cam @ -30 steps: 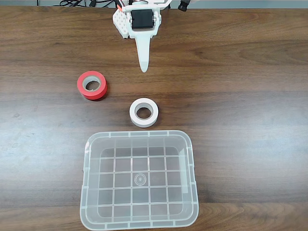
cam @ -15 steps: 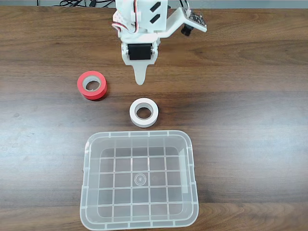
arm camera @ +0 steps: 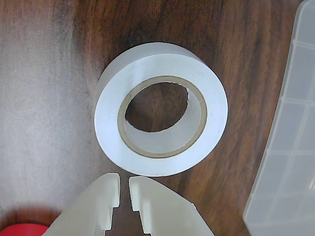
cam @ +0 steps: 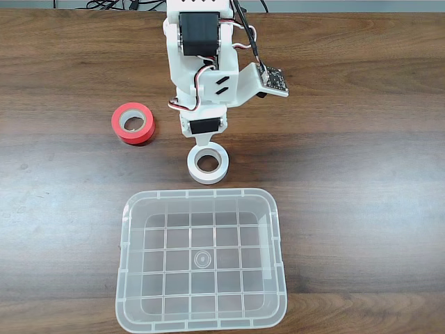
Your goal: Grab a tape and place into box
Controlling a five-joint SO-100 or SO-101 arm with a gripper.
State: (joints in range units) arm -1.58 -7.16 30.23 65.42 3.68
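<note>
Reaching forward since a second ago, the pincer now hangs at the tape's near edge, fingers nearly clenched together, grasping nothing. Tape lies flat just ahead, the box beyond it, so the fingers must spread before gripping.

tape flat on table | pincer nearly closed just beside | box right

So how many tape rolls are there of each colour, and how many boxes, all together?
White tape: 1
Red tape: 1
Clear box: 1
Total: 3 things on the table
</note>
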